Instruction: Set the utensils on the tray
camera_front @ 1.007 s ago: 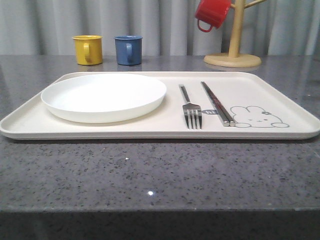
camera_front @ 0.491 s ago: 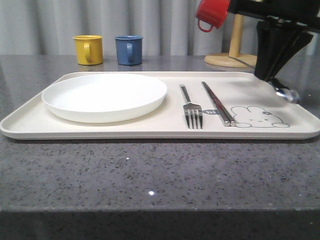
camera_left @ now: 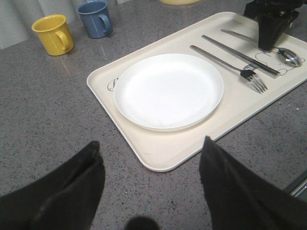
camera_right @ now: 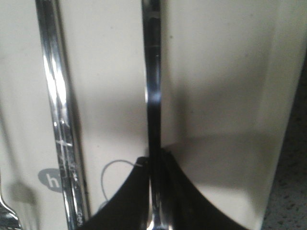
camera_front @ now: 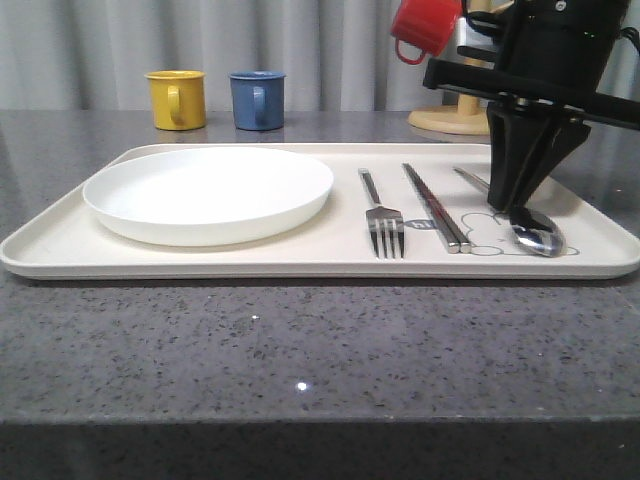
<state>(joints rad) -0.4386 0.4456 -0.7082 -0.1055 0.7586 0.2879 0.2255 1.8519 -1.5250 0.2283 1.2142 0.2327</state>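
Right now the right gripper [camera_front: 521,205] stands low over the right end of the tray [camera_front: 300,262], its black fingers pinched together on the handle of the spoon [camera_front: 535,238]. From the front, the spoon's bowl lies on the tray over the grey rabbit drawing [camera_front: 478,235], and its handle runs back and leftward behind the fingers. Seen from the right wrist camera, the handle [camera_right: 153,96] runs straight out from between the two closed fingers [camera_right: 127,196], with the chopsticks [camera_right: 60,120] lying alongside it and the little "hi" bubble [camera_right: 50,179] printed beneath them. The chopsticks [camera_front: 434,206] rest on the tray just left of the spoon, and the fork [camera_front: 382,218] lies left of them again, tines toward the near rim; the three pieces are roughly parallel and do not touch. A round white plate [camera_front: 208,192] takes up the left half of the tray. Behind the tray on the grey stone table [camera_front: 300,350] sit a yellow mug [camera_front: 176,99] and a blue mug [camera_front: 256,99] side by side, and a red mug [camera_front: 424,27] hangs on a wooden mug tree [camera_front: 465,110]. The left gripper [camera_left: 148,187] hangs back off the tray's near-left corner, its two dark fingers spread wide apart with nothing between them.
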